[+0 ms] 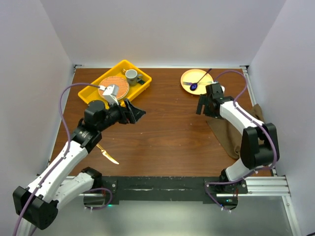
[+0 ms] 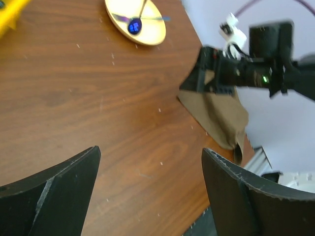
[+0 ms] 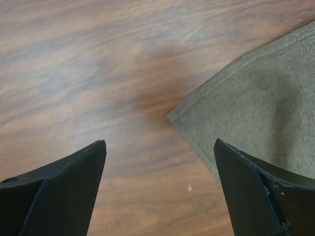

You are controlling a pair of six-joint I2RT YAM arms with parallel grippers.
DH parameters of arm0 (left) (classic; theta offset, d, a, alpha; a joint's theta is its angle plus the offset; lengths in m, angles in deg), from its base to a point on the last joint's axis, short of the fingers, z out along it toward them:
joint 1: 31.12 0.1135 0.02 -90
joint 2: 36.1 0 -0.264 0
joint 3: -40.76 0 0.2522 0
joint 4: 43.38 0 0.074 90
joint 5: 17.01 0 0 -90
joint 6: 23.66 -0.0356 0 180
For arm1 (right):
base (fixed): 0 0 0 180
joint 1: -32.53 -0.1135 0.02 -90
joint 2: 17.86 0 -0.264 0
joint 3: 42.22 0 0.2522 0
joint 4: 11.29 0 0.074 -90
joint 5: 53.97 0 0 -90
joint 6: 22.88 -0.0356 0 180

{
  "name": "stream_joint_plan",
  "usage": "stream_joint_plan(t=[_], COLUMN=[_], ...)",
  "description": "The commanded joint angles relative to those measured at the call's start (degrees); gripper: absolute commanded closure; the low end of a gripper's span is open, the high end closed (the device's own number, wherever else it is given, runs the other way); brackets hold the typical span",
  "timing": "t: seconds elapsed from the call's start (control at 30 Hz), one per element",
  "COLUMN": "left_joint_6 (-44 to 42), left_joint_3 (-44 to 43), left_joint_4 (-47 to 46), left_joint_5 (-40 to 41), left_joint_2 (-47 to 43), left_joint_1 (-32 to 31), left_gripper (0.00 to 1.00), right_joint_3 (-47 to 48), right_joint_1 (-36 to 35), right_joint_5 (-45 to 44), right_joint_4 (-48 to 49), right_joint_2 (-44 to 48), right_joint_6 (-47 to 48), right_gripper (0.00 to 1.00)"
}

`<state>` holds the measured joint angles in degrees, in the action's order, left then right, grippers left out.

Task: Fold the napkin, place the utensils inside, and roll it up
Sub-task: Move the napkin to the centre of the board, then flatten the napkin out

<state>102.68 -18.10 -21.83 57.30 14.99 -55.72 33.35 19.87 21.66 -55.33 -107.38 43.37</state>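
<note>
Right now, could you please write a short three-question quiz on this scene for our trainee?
1. True or false: the napkin is wrapped around the knife.
2. The spoon lies on: A the plate; B the napkin; C neither.
3. Fill in: the left end effector and the right end effector are both ____ (open or shut).

Key: 1 false, they lie at opposite sides of the table; 2 A; 3 open.
</note>
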Motion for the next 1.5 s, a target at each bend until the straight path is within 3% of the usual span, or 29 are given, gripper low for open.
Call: stream_joint_plan(t=[0.0, 0.33, 0.37, 0.47, 0.6, 0.77, 0.83, 0.97, 1.17, 1.3, 1.47], left_joint_6=[-0.65, -1.79, -1.8, -2.23, -3.02, -5.05, -4.52, -3.2, -4.34, -5.84, -12.4], left_joint_3=[2.29, 1.68, 1.6, 0.98, -0.07, -1.39, -1.39, 0.44, 3.35, 3.0, 0.72], left_joint_4=[-0.23, 1.61, 1.79, 2.14, 2.93, 8.46, 11.7, 11.38, 4.08, -1.62, -3.31], left_joint_5=[0.39, 0.21, 0.21, -0.05, -0.14, 7.14, 13.79, 18.58, 10.25, -0.37, -1.99], left_joint_2=[-1.26, -1.26, -1.26, -0.73, -0.29, -0.55, -2.65, -8.98, -10.93, -5.22, -3.1], left_joint_1=[-3.17, -4.32, -4.32, -4.23, -4.32, -4.32, -4.32, -4.32, -4.32, -4.32, -4.4], left_gripper=[0.12, 0.12, 0.12, 0.12, 0.12, 0.12, 0.12, 0.12, 0.04, 0.05, 0.09], right_joint_3=[0.69, 0.52, 0.08, -2.9, -6.42, 0.23, 3.57, 9.28, 19.84, 25.1, 37.4], right_joint_1=[1.24, 4.84, 4.67, 1.25, -7.53, -25.81, -29.24, -29.26, -29.26, -29.0, -28.82], right_joint_5=[-2.14, 0.83, 0.57, 0.32, 2.32, 8.38, 13.3, 17.88, 16.39, 16.74, 16.74], right_joint_4=[5.05, 9.28, 9.28, 9.98, 12.69, 14.38, 15.25, 15.81, 7.44, 7.17, 2.26], right_joint_2=[-5.05, -14.19, -14.46, -13.32, -10.33, -7.18, -4.8, 4.15, 8.83, 11.29, 9.89], right_joint_6=[-1.65, -1.47, -1.74, -4.19, -9.72, -13.96, -15.8, -17.04, -13.87, -14.22, -13.61], right_gripper=[0.05, 0.23, 0.34, 0.46, 1.0, 1.0, 1.0, 1.0, 1.0, 1.0, 1.0])
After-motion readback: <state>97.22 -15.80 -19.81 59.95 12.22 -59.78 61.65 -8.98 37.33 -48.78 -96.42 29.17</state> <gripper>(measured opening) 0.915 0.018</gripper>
